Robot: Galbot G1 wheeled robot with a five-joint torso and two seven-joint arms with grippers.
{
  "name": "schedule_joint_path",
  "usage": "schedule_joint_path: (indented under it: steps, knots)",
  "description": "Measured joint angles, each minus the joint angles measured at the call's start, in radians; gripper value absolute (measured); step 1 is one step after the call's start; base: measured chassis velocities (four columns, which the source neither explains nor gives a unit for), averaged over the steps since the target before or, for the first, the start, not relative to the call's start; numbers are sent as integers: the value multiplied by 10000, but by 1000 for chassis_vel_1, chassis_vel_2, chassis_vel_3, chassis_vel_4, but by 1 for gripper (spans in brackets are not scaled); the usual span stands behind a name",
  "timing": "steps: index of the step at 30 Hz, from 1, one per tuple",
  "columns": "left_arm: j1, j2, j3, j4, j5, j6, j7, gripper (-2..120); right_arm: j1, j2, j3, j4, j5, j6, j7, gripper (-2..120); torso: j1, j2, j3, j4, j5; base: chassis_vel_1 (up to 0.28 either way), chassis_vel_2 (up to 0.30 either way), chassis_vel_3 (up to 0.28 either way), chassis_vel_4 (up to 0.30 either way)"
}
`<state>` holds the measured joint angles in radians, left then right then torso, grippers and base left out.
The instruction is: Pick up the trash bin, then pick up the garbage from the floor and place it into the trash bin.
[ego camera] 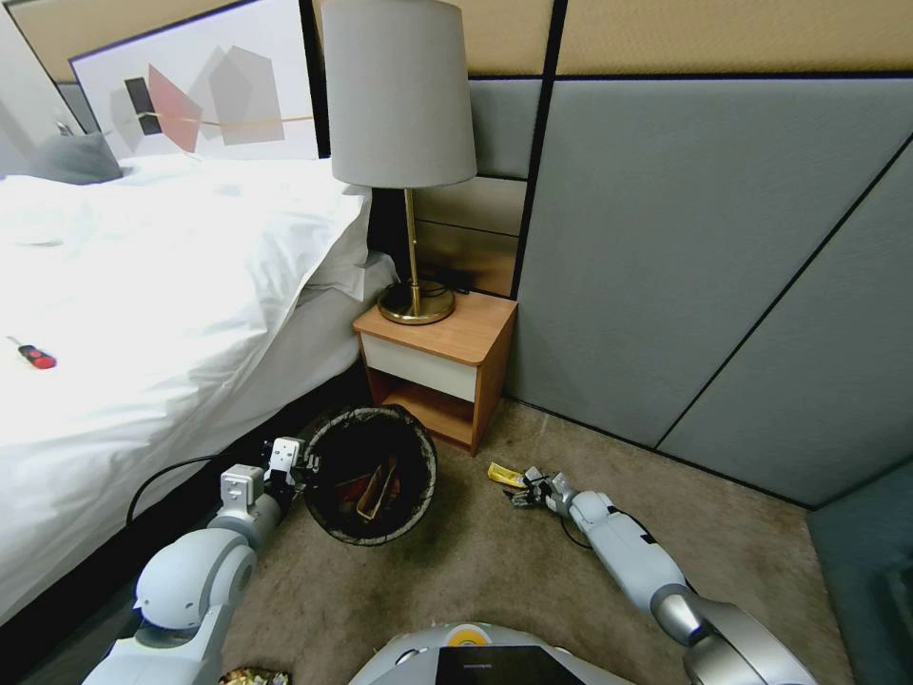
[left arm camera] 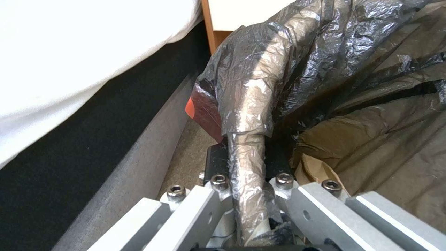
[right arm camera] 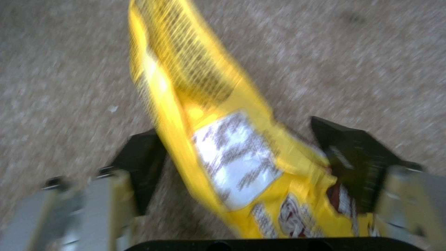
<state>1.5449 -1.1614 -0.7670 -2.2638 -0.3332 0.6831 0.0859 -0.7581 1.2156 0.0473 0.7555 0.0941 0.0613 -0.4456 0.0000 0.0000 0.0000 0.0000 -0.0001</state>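
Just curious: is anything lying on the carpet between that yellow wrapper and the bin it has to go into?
Nothing visible: bare floor lies between the wrapper at the right gripper and the bin held by the left gripper.

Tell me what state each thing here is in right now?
Trash bin: held up off the floor, bag-lined, paper litter inside.
Left gripper: shut on the bin's rim.
Yellow wrapper: on the carpet, between the right gripper's fingers.
Right gripper: open, down at the wrapper.
Lamp: upright on the nightstand, unlit.
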Motion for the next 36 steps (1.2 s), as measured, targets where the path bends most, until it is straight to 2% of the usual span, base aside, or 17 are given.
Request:
schedule_joint_path:
  steps: [1,4,5,8,9,12,13,19,22,25,26,29,30,33,34,36]
  knots:
    - [0,0,0,0,0,0,0,1,0,0,0,0,0,0,0,66,0,0,0,0,0,0,0,0,0]
    - [-40,11,16,50,4,-3,11,1,-1,14,0,35,0,-30,49,52,0,0,0,-1,1,0,0,0,0]
    - [-40,11,16,50,4,-3,11,1,-1,14,0,35,0,-30,49,52,0,0,0,-1,1,0,0,0,0]
    - [-48,14,15,97,4,-11,41,1,-35,2,4,57,0,-49,96,37,0,0,0,0,1,0,0,0,0]
    - [-48,14,15,97,4,-11,41,1,-35,2,4,57,0,-49,96,37,0,0,0,0,1,0,0,0,0]
    - [-57,14,13,132,5,-26,67,1,-86,-10,30,65,-1,-53,163,23,0,0,0,-1,0,0,0,0,0]
    - [-57,14,13,132,5,-26,67,1,-86,-10,30,65,-1,-53,163,23,0,0,0,-1,0,0,0,0,0]
    - [-83,13,49,139,6,-29,71,1,-171,-33,62,139,75,-141,381,0,0,0,0,-1,2,0,0,0,0]
    - [-82,13,51,139,6,-29,70,1,-234,-78,117,297,152,-194,412,0,0,0,0,0,1,0,0,0,0]
    - [-60,9,53,125,11,-29,70,1,-717,-542,293,1449,484,-495,724,0,0,0,0,4,1,0,0,0,0]
    - [-60,9,53,125,11,-29,70,1,-717,-542,293,1449,484,-495,724,0,0,0,0,4,1,0,0,0,0]
    - [-61,6,52,109,15,-28,70,1,-1510,-1336,559,3229,1247,-1031,1403,0,0,0,0,-6,0,0,0,0,0]
    - [-61,6,52,109,15,-28,70,1,-1510,-1336,559,3229,1247,-1031,1403,0,0,0,0,-6,0,0,0,0,0]
    - [-72,7,43,101,8,-22,71,1,-2200,-2055,906,5160,1989,-1475,1961,0,0,0,-1,-2,1,0,0,0,0]
    - [-72,7,43,101,8,-22,71,1,-2200,-2055,906,5160,1989,-1475,1961,0,0,0,-1,-2,1,0,0,0,0]
    - [-89,11,35,100,0,-11,65,1,-2791,-2529,1323,6695,2563,-1783,2134,0,0,0,-1,1,3,0,0,0,0]
